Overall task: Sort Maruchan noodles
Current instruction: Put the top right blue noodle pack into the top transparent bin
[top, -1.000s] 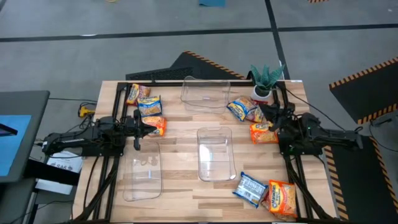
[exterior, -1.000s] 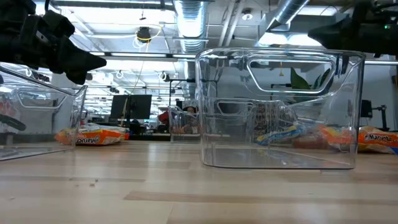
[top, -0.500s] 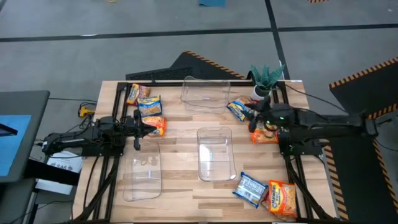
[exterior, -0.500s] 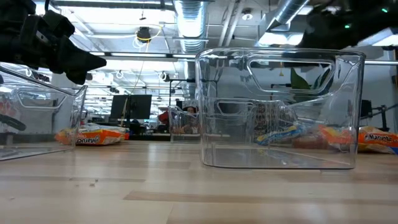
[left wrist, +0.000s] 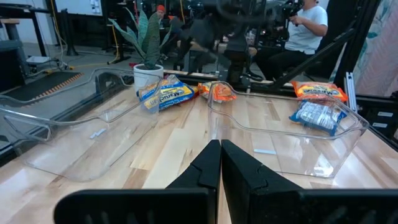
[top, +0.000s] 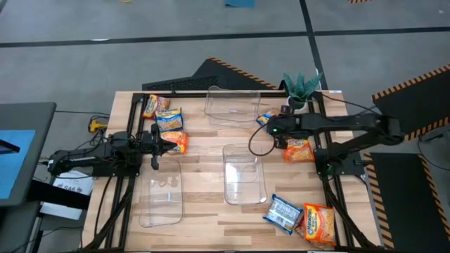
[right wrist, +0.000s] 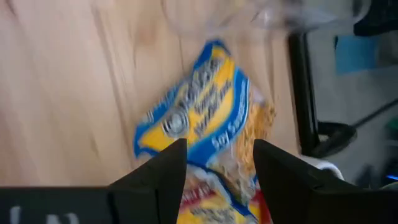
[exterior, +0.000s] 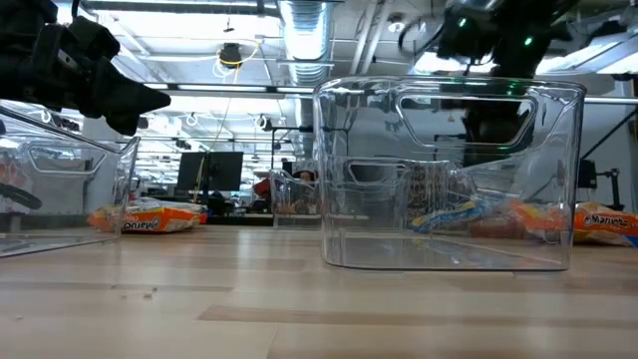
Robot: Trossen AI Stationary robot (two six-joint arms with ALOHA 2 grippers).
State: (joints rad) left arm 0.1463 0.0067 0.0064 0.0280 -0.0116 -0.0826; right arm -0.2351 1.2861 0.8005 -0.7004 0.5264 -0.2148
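Maruchan noodles lie in three groups. At the far left are a mixed packet (top: 156, 105), a blue-and-yellow one (top: 169, 120) and an orange one (top: 181, 143). At the right are a blue-and-yellow packet (top: 265, 119) and an orange packet (top: 299, 150). At the near right lie a blue packet (top: 284, 213) and an orange packet (top: 318, 223). My right gripper (right wrist: 217, 163) hangs open above the right blue-and-yellow packet (right wrist: 199, 118), its fingers on either side of it. My left gripper (left wrist: 220, 149) is shut and empty beside the left orange packet.
Three clear bins stand on the wooden table: one at the far middle (top: 232, 105), one in the centre (top: 244, 174), one near left (top: 160, 193). A potted plant (top: 301, 90) stands at the far right, close behind my right arm. A person sits beyond the table (left wrist: 308, 25).
My right gripper has travelled toward the table's left and down, from over the right orange packet to over the blue-and-yellow packet, with the arm stretching out. No packet has moved.
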